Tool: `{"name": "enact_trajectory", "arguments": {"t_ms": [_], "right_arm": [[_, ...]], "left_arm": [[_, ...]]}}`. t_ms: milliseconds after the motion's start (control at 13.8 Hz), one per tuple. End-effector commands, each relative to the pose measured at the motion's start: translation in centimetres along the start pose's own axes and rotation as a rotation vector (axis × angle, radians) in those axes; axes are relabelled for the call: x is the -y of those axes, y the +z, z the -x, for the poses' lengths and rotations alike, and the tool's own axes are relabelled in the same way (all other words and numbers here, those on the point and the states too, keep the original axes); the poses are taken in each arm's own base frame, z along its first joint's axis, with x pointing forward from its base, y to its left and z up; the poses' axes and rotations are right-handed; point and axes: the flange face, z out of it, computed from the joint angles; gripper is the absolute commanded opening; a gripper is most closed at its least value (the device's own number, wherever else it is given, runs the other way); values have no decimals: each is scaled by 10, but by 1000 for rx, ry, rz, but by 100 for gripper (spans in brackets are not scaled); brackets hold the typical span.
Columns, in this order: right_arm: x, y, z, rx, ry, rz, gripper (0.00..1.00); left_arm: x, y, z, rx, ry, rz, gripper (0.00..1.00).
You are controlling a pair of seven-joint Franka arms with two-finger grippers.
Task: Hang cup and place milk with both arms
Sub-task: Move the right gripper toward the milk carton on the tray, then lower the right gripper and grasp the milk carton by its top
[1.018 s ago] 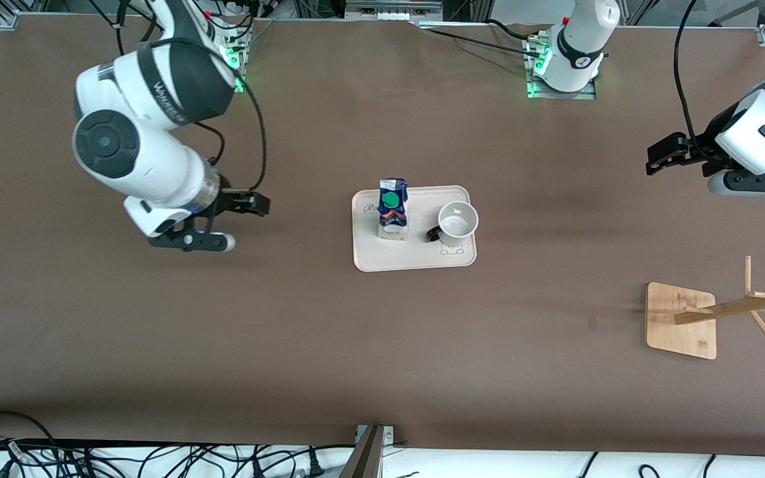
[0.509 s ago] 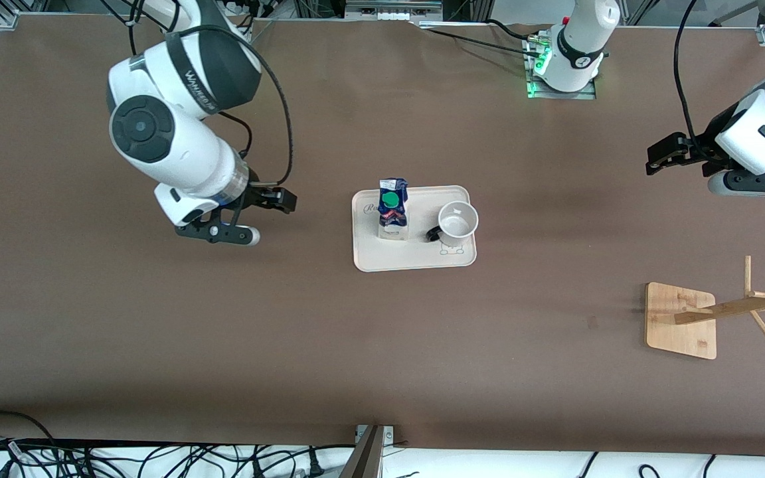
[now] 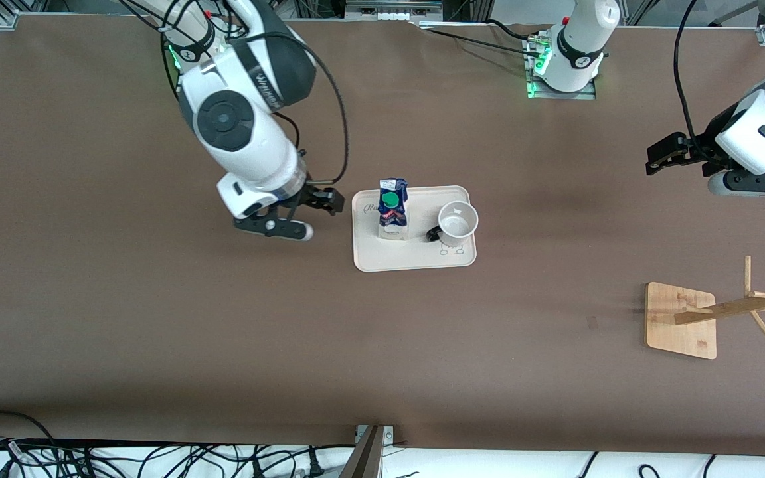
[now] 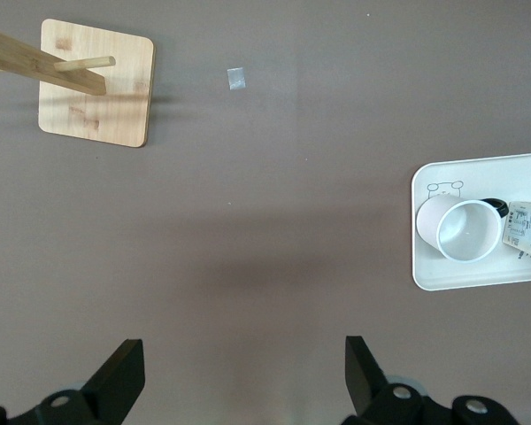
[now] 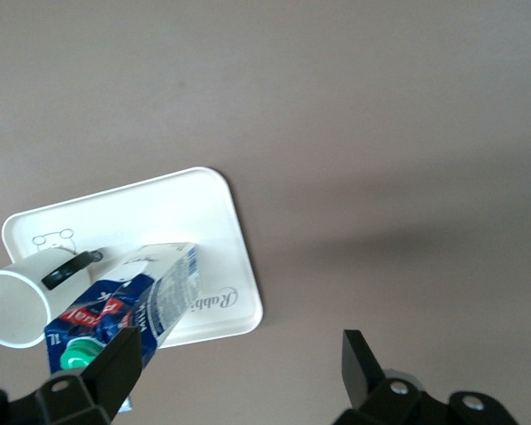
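The milk (image 3: 392, 211), a blue-and-white carton with a green cap, stands upright on a white tray (image 3: 416, 260) mid-table. The cup (image 3: 457, 221), white with a black handle, stands on the same tray beside the carton, mouth up. My right gripper (image 3: 331, 200) hangs open over the table just off the tray's edge at the right arm's end; the right wrist view shows its open gripper (image 5: 239, 350) empty, with the milk (image 5: 128, 301), cup (image 5: 13, 305) and tray (image 5: 159, 212) close by. My left gripper (image 3: 656, 157) waits open and empty (image 4: 243, 354) over the table's left-arm end.
A wooden cup rack (image 3: 681, 320) with a square base and pegged pole stands toward the left arm's end, nearer the front camera than the tray; the left wrist view shows the rack (image 4: 96, 84), tray (image 4: 425, 276) and cup (image 4: 460, 232). A small grey patch (image 4: 236, 79) marks the table.
The right arm has swung across the table toward the tray, bringing its open gripper up beside the tray's edge. The left arm, milk and cup have not moved.
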Motion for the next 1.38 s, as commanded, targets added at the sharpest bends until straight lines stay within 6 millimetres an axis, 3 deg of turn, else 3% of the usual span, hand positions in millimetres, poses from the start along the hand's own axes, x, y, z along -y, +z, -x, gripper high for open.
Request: {"name": "enact_trajectory", "arguments": {"t_ms": [0,364,655,945,1309], "right_arm": [[34,16,18,-29,57,-40,100],[67,44,38,-51,88,-66,100],[77,67,50,-26,65,-37,100],[89,71,64,71,120,-111,100],[89,73,64,79,121,-115,100]], "left_arm": [[-1,-5,-2,7,16,8,100],[-1,-5,-2,7,16,8,100],[-1,-5,-2,7,16,8,100],[-1,-5,-2,7,16,8,100],[-1,-5,-2,9,16,8,100]]}}
